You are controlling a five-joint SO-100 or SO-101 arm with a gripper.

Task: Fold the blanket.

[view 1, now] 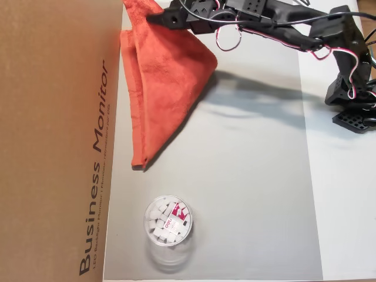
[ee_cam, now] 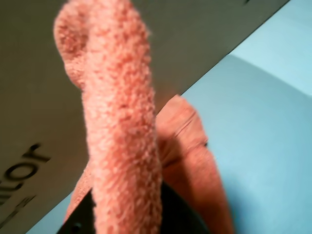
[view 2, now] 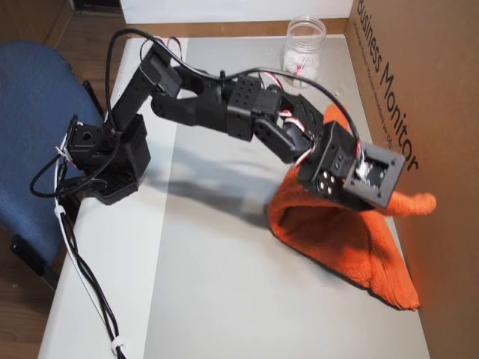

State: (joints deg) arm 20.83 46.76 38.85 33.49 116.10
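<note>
The blanket [view 1: 164,76] is an orange-red terry towel. One corner is lifted off the grey mat and the rest hangs in a folded triangle, with its low end on the mat beside the cardboard box. My gripper [view 1: 150,17] is shut on that raised corner, close to the box. In an overhead view the gripper [view 2: 397,200] holds the cloth with a short tip sticking out toward the box, and the blanket [view 2: 337,239] drapes below it. In the wrist view the blanket [ee_cam: 122,122] fills the middle, pinched between the black jaws at the bottom edge.
A large cardboard box [view 1: 53,141] printed "Business Monitor" stands along the mat's edge next to the blanket; it also shows in an overhead view [view 2: 419,82]. A clear round tub [view 1: 168,220] of white cubes stands on the grey mat [view 1: 247,176]. The arm base [view 2: 105,161] sits at the opposite side.
</note>
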